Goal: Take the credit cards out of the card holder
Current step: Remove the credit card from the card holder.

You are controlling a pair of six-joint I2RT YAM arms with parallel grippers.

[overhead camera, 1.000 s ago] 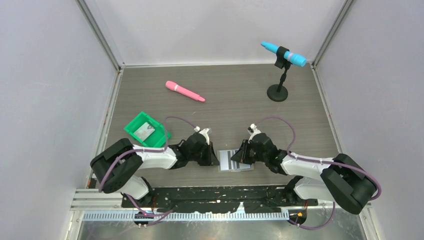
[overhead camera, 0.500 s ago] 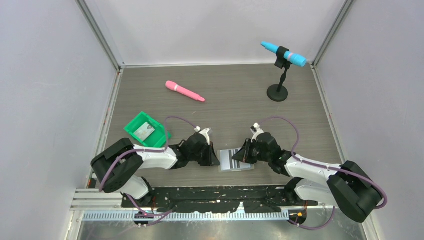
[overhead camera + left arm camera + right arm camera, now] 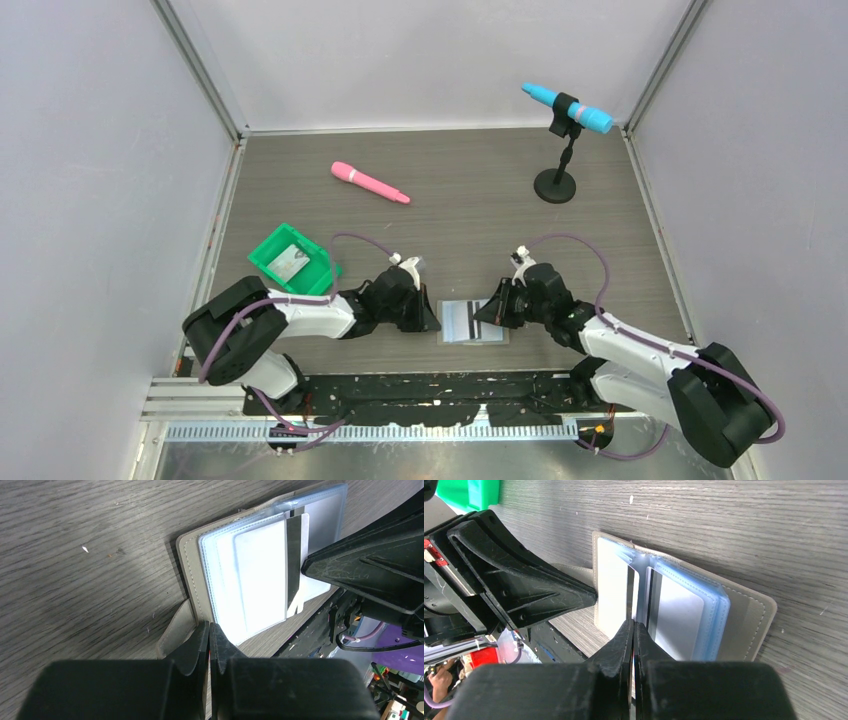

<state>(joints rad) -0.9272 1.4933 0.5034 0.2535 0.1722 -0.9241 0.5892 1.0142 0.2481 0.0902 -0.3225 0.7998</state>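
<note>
The grey card holder [image 3: 455, 325] lies open on the table between my two grippers, its pale blue pockets [image 3: 714, 615] facing up. A whitish credit card [image 3: 262, 580] with a dark stripe [image 3: 629, 590] sticks partly out of a pocket. My right gripper [image 3: 632, 626] is shut on that card's striped edge. My left gripper [image 3: 209, 629] is shut, with its tips down on the grey flap at the holder's left edge [image 3: 192, 575]. A second card [image 3: 676, 612] sits inside the right-hand pocket. In the top view the grippers [image 3: 432, 322] [image 3: 482, 318] flank the holder.
A green tray [image 3: 270, 250] stands behind the left arm, with one pale card [image 3: 291, 262] inside. A pink pen-like stick [image 3: 370, 183] lies further back. At the back right a blue one [image 3: 566, 107] rests on a black stand [image 3: 555, 186]. Walls close three sides.
My right jaws closed and the right arm drew back to the right; the card's dark stripe now shows further right over the holder. The left arm stayed put.
</note>
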